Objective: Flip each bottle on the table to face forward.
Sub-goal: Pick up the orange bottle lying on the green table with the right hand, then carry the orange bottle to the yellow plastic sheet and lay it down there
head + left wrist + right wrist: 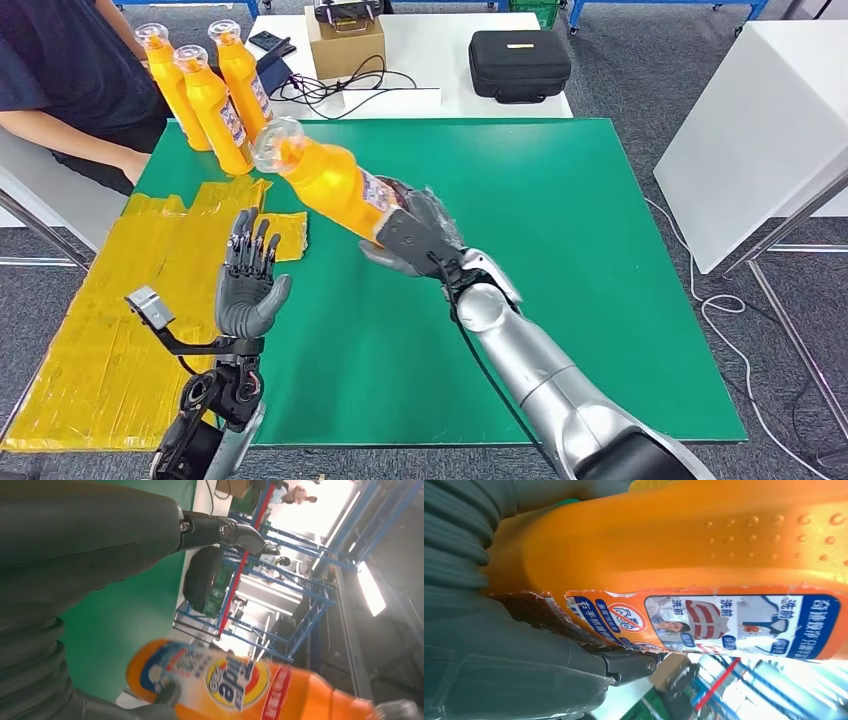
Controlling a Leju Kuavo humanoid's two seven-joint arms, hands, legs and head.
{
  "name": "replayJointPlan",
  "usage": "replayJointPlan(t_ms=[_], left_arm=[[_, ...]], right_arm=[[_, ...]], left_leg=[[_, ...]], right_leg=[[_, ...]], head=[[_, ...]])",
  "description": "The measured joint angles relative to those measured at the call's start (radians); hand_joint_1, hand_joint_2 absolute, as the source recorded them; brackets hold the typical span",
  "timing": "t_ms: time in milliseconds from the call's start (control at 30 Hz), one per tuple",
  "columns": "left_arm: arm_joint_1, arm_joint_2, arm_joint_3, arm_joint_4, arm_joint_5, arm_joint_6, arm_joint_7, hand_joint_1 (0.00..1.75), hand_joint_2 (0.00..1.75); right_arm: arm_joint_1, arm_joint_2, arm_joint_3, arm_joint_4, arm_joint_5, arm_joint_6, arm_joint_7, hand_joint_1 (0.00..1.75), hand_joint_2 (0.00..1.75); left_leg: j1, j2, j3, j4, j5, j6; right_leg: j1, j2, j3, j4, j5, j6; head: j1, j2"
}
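— Where's the bottle (330,183) right now?

— In my right hand (415,232), off the green tabletop (560,260), tilted with its clear cap toward the far left. My fingers (432,208) are wrapped round its base end. Three more bottles (205,95) stand at the far left corner.

— And your left hand (248,282)?

— Raised near the left, fingers tilted up and apart, holding nothing, just short of the bottle.

— How do you reckon it handles?

— Stiff plastic, and I'd guess full, so fairly heavy, with the weight hanging out beyond my grip. The body looks glossy, likely slick; the label gives better purchase. If I take it with the left, I'd go for the middle, over the label, not the narrow neck.

— Do the views tell you different things?

— Yes. From the head I get the whole pose and where the other bottles stand. My right wrist shows the label close up: its edge by my hand is torn, and there's a dimpled patch moulded into the side. My left wrist shows the other label, with the big logo, which the head view can't read.
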Motion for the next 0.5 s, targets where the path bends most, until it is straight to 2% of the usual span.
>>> replayJointPlan(t_ms=[67,167,300,500], left_arm=[[-0.031,-0.015,-0.021,0.008,0.002,-0.003,0.016,0.0,1.75],[-0.063,-0.027,-0.045,0.004,0.015,0.002,0.045,0.0,1.75],[-0.064,-0.027,-0.054,-0.028,0.027,0.019,0.059,0.0,1.75],[-0.041,-0.027,-0.063,-0.081,0.03,0.037,0.064,0.0,1.75]], right_arm=[[-0.046,0.065,0.038,0.084,0.023,-0.024,0.036,1.75,1.75],[-0.086,0.14,0.14,0.176,-0.05,-0.051,0.089,1.75,1.75],[-0.085,0.157,0.275,0.206,-0.145,-0.082,0.108,1.75,1.75],[-0.078,0.163,0.432,0.251,-0.222,-0.091,0.125,1.75,1.75]], left_leg=[[0.0,0.0,0.0,0.0,0.0,0.0],[0.0,-0.001,-0.002,0.0,0.0,0.0],[0.0,-0.001,-0.003,0.0,0.0,0.0],[0.0,-0.001,-0.004,0.0,0.0,0.0]], right_leg=[[0.0,0.0,0.0,0.0,0.0,0.0],[0.0,-0.001,-0.002,0.0,0.0,0.0],[0.0,-0.001,-0.004,0.0,0.0,0.0],[0.0,-0.001,-0.004,0.0,0.0,0.0]], head=[[0.0,0.0],[0.0,0.0],[0.0,0.0],[0.0,0.0]])
